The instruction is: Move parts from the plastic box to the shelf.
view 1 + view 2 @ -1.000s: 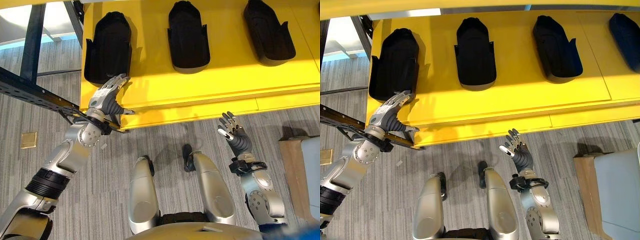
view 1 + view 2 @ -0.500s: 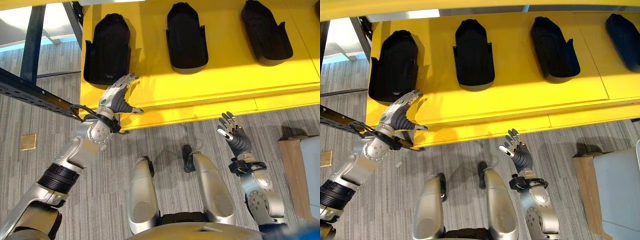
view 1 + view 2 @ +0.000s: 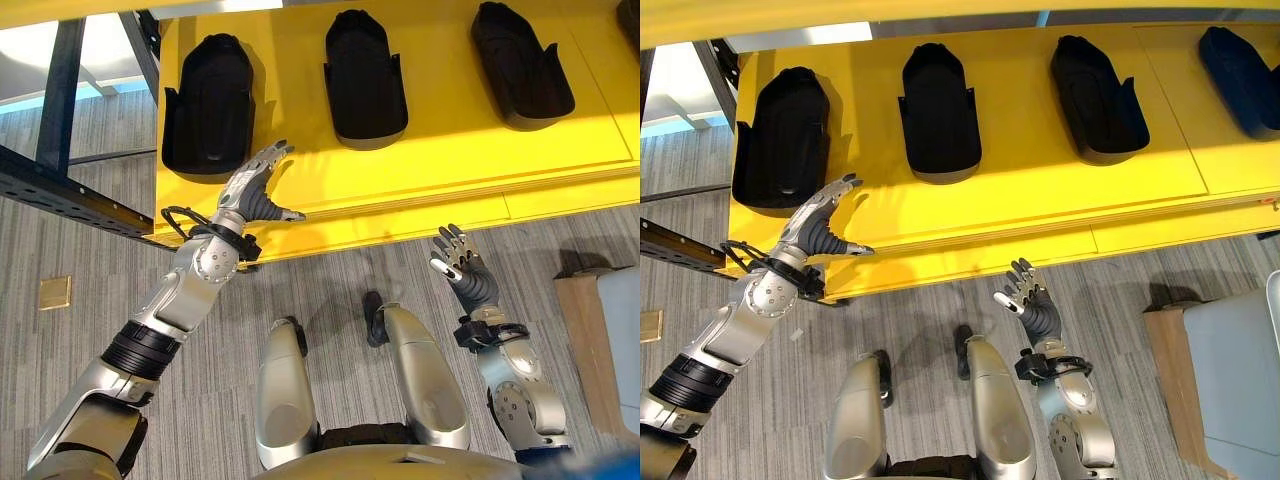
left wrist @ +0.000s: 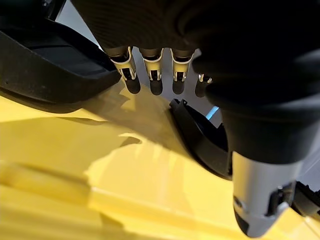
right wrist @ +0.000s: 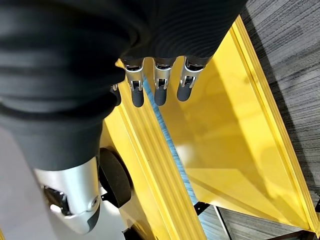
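Observation:
Three black moulded parts lie on the yellow shelf point(image 3: 450, 165): one at the left point(image 3: 208, 105), one in the middle point(image 3: 365, 75) and one at the right point(image 3: 520, 62); a fourth dark part point(image 3: 1240, 65) lies further right. My left hand point(image 3: 255, 190) hovers open over the shelf's front, just below and right of the left part, holding nothing. In the left wrist view its straight fingers point(image 4: 152, 75) point between two black parts point(image 4: 45, 70). My right hand point(image 3: 458, 262) is open and empty, raised over the floor in front of the shelf edge.
A dark metal frame beam point(image 3: 70, 190) runs at the left beside the shelf. A cardboard-edged box point(image 3: 600, 340) stands at the right on the grey carpet. A small brass floor plate point(image 3: 54, 292) lies at the left.
My left hand has moved right and forward along the shelf's front, away from the left part. The right hand has barely moved. The camera has shifted slightly.

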`<state>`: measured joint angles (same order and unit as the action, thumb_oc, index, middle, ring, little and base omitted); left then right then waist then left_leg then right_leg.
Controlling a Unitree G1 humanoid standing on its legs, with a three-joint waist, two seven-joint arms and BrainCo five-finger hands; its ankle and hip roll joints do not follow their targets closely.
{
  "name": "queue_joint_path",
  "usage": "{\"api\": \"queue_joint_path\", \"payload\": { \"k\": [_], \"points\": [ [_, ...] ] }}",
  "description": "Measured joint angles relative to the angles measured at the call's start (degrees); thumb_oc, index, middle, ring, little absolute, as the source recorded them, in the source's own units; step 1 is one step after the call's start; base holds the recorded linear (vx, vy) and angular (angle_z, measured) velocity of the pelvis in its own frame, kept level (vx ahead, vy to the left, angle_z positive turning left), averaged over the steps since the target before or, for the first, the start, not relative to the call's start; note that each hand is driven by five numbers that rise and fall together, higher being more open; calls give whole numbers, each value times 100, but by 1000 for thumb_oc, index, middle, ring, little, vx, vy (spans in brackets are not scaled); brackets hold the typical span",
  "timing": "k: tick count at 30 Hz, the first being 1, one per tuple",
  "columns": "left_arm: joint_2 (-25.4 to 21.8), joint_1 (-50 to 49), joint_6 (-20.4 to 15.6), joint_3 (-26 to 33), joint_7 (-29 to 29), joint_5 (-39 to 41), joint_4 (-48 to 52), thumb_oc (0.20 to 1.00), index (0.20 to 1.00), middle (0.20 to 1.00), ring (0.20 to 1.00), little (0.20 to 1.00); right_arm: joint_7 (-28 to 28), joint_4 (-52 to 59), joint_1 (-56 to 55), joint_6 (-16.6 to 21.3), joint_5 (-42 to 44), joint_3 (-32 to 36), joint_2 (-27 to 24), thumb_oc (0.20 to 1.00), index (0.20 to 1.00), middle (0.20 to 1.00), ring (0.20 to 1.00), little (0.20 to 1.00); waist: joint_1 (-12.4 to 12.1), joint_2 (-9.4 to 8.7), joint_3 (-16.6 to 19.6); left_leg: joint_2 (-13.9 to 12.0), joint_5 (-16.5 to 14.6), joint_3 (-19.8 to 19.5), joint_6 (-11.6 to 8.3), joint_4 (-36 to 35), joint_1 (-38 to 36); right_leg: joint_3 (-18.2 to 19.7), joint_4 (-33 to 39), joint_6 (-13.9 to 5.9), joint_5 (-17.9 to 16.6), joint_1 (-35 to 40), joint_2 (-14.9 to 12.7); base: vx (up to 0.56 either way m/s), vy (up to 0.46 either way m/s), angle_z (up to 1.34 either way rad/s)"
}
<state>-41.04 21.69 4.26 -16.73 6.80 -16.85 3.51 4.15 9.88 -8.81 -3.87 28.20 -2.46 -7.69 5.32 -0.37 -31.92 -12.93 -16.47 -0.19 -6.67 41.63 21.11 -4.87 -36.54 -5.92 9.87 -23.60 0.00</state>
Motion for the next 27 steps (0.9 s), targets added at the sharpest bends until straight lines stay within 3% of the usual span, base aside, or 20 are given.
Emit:
{"api": "queue_joint_path", "payload": {
  "k": [4,8,11,14,15,18,21,26,27],
  "points": [
    [-23,-169,-9,196,6,0,453,1000,1000,1000,1000,1000,-23,3,-25,3,0,-15,-4,1000,1000,1000,1000,1000,-136,-8,0,-7,-12,-7,-12,38,32,40,-371,-225,220,-194,-16,0,0,0],
    [-118,-893,-29,351,-51,2,980,1000,1000,1000,1000,1000,-43,35,8,15,-1,35,-30,1000,1000,1000,1000,1000,-62,12,-9,-122,-77,-35,-180,50,-12,-49,-294,-124,247,-221,53,0,0,0],
    [-292,-1503,-46,392,-196,2,1250,1000,1000,1000,1000,1000,-51,40,-26,23,-1,64,-59,1000,1000,1000,1000,1000,-28,34,-11,-133,-76,11,-171,18,-2,-51,-142,-156,166,-183,42,-2,-2,-2],
    [-337,-1950,-119,760,-220,2,1331,1000,1000,1000,1000,1000,-44,58,-105,38,-4,-15,-76,1000,1000,1000,1000,1000,-200,104,-39,-161,-141,22,-59,61,19,-1,-441,-263,192,-251,-28,-1,-1,2],
    [-392,-2175,-88,938,-221,2,1325,1000,1000,1000,1000,1000,-46,60,-128,36,-12,-24,-80,1000,1000,1000,1000,1000,-265,94,-36,-133,-161,-27,-99,92,25,-4,-420,-215,345,-233,-12,-4,-4,17],
    [-479,-2837,-91,1258,-212,-4,1318,1000,1000,1000,1000,1000,-69,226,-116,42,-18,56,-131,1000,1000,1000,1000,1000,-284,146,-20,-172,-90,-8,-170,64,71,-17,-357,-82,356,-228,9,-6,-3,7],
    [-538,-2962,-116,1369,-165,-17,1227,1000,1000,1000,1000,1000,-100,284,-99,47,-26,127,-212,1000,1000,1000,1000,1000,-301,228,-47,-187,-68,1,-125,62,173,-40,-255,-169,259,-265,-3,0,0,0],
    [-668,-3059,-89,1476,-125,-67,683,1000,1000,1000,1000,1000,-104,284,-77,48,-27,67,-207,1000,1000,1000,1000,1000,-322,179,-20,-175,-67,1,-127,71,189,-47,-233,-115,234,-269,-14,0,0,0],
    [-695,-3164,-124,1516,-118,-69,666,1000,1000,1000,1000,1000,-108,282,-63,48,-28,58,-209,1000,1000,1000,1000,1000,-326,242,-45,-175,-66,3,-124,70,190,-47,-232,-101,225,-269,-16,0,0,0]
  ]
}}
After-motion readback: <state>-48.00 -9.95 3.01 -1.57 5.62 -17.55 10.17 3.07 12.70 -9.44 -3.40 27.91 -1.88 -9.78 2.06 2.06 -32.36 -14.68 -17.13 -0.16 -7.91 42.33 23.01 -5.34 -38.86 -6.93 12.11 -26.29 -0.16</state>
